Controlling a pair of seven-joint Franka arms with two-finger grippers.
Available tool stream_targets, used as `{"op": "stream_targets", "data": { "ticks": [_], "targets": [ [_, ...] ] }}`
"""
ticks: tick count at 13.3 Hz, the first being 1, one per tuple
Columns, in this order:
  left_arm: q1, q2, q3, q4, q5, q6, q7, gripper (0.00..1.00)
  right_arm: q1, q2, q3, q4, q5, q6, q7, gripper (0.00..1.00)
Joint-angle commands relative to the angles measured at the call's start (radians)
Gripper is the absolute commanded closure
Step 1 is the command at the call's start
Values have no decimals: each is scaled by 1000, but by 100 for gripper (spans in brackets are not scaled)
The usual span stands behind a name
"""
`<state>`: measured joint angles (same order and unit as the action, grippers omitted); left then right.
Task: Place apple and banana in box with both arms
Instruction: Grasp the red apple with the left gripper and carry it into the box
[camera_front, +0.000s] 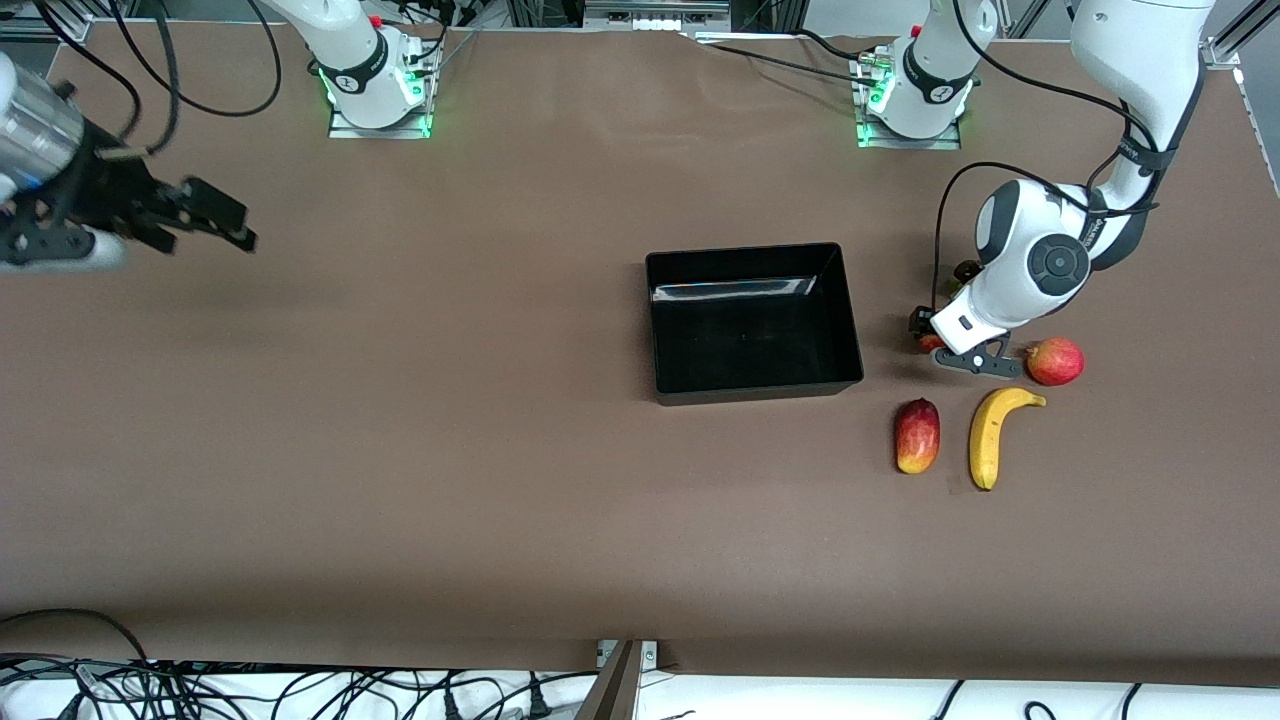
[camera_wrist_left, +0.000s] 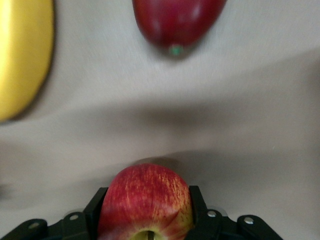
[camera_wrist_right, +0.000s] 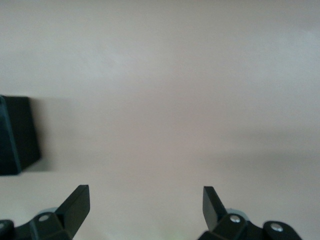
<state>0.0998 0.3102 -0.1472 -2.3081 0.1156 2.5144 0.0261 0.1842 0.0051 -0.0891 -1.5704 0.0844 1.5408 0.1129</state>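
Step in hand: grasping the apple (camera_wrist_left: 145, 202). Left claw (camera_wrist_left: 147, 215) is low over the worktop (camera_front: 400, 450) beside the box (camera_front: 752, 322), fingers apparently clamped on the apple (front view hides it). The banana (camera_front: 992, 436) lies nearer the camera. Right claw (camera_wrist_right: 145, 210), open, moves over bare worktop. Next move calls for a lift and carry over the empty box.

Yellow-streaked red apple (camera_wrist_left: 145, 200), yellow banana (camera_front: 990, 435), glossy black box (camera_front: 752, 382)
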Motion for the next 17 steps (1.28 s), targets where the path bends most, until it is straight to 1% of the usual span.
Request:
{"op": "stream_targets", "data": {
  "ticks": [1, 2, 3, 4, 5, 6, 7, 8, 9, 11, 12, 14, 16, 17],
  "targets": [
    [-2, -104, -58, 100, -2, -200, -9, 62, -23, -25, 34, -34, -49, -19, -15, 0],
    [0, -109, -95, 166, -4, -311, -44, 59, -23, -25, 35, -27, -58, -25, -13, 0],
    [-3, -109, -119, 235, -14, -395, -96, 59, -23, -25, 34, -25, -61, -31, -12, 0],
    [-3, -109, -180, 302, -71, -476, -145, 59, -23, -25, 32, -22, -64, -30, -12, 0],
    [-3, -105, -216, 346, -129, -540, -202, 60, -23, -24, 32, -17, -68, -27, -4, 0],
    [-9, -102, -241, 355, -167, -548, -262, 60, -23, -19, 32, -8, -81, -24, -9, 0],
    [-18, -94, -277, 355, -178, -543, -326, 61, -23, -16, 32, 12, -86, -28, -4, 0],
    [-26, -74, -296, 351, -179, -530, -383, 64, -23, -13, 28, 23, -87, -36, -10, 0],
    [-44, -56, -307, 339, -175, -501, -428, 64, -23, -13, 26, 24, -98, -36, -15, 0],
    [-86, -43, -307, 287, -168, -423, -484, 64, -22, -8, 29, 33, -132, -30, -16, 0],
    [-103, -37, -308, 245, -165, -369, -514, 64, -17, 12, 35, 39, -132, -39, -9, 0],
    [-127, -26, -307, 169, -163, -268, -541, 64, -11, 13, 32, 44, -124, -39, -1, 0],
    [-132, -2, -307, 132, -146, -214, -546, 64, -11, 16, 32, 46, -126, -27, 1, 0],
    [-132, 18, -307, 116, -111, -185, -549, 64, -11, 16, 32, 46, -123, -22, 2, 0]
  ]
}}
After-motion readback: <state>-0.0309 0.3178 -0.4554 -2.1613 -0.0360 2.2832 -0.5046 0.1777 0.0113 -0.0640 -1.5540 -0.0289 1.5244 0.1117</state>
